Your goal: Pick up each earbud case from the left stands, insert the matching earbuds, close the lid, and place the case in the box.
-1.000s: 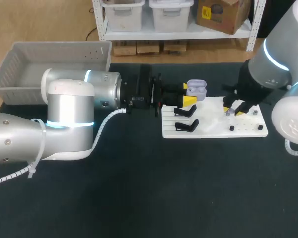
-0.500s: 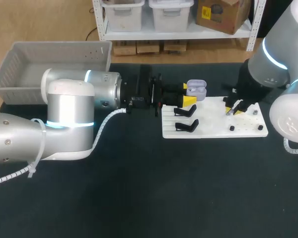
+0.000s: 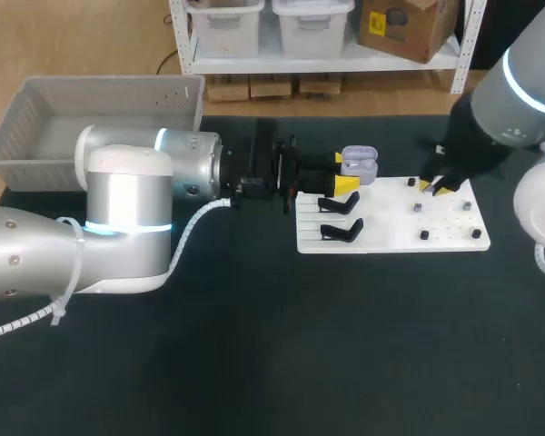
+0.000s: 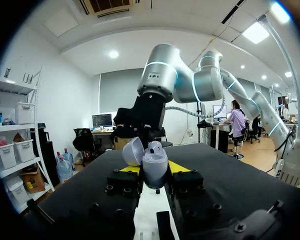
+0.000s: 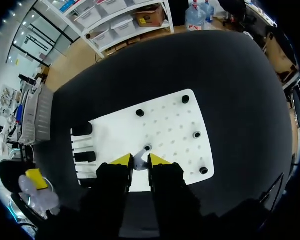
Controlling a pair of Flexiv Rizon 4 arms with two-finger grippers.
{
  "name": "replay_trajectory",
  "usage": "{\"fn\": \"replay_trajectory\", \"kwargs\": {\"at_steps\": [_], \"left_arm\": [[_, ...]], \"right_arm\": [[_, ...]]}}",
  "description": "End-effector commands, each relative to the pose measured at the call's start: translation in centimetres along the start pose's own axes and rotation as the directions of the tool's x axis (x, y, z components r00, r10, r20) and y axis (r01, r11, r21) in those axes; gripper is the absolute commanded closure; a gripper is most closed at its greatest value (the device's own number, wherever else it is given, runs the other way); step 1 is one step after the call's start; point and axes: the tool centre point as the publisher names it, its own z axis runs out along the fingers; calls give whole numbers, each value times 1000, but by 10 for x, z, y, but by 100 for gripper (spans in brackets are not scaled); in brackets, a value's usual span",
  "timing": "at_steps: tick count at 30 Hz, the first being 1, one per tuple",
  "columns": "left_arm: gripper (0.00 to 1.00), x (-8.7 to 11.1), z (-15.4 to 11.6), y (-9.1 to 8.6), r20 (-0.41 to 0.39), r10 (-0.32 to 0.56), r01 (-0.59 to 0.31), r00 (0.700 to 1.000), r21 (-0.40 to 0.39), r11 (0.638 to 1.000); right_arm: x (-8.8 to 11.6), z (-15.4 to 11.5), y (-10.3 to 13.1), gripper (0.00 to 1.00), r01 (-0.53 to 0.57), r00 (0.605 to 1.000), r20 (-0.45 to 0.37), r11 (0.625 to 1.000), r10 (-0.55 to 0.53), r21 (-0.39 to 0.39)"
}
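Observation:
My left gripper (image 3: 342, 173) is shut on a lavender earbud case (image 3: 359, 165) and holds it just off the far left corner of the white board (image 3: 391, 238). In the left wrist view the case (image 4: 155, 169) stands upright between the yellow fingertips, its lid (image 4: 133, 151) swung open and one earbud (image 4: 155, 146) showing in it. My right gripper (image 3: 436, 186) hovers over the board's far right part. In the right wrist view it (image 5: 140, 161) is shut on a small pale earbud (image 5: 139, 162), above the board (image 5: 160, 125).
Three black case stands (image 3: 341, 203) (image 3: 342, 230) sit on the board's left end. Small black pegs (image 3: 424, 234) (image 3: 477, 233) dot its right half. A grey basket (image 3: 36, 113) stands at the table's back left, beyond my left arm.
My right gripper has shut on the earbud and lifted it off the board. The left arm and the case have kept still.

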Motion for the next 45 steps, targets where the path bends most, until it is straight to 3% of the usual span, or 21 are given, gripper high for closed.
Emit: {"fn": "replay_trajectory", "kwargs": {"at_steps": [1,12,18,30,45], "left_arm": [[100,0,0,-1,2,2,-2,1000,-5,1000],[100,0,0,-1,2,2,-2,1000,-5,1000],[100,0,0,-1,2,2,-2,1000,-5,1000],[100,0,0,-1,2,2,-2,1000,-5,1000],[100,0,0,-1,2,2,-2,1000,-5,1000]], "right_arm": [[13,-38,5,100,16,1000,16,1000,-16,-4],[30,-106,46,100,168,986,7,986,-168,10],[41,-131,73,100,256,965,-57,966,-257,-25],[62,-120,121,100,419,896,-145,907,-420,-39],[56,-114,120,100,404,904,-140,914,-404,-27]]}}
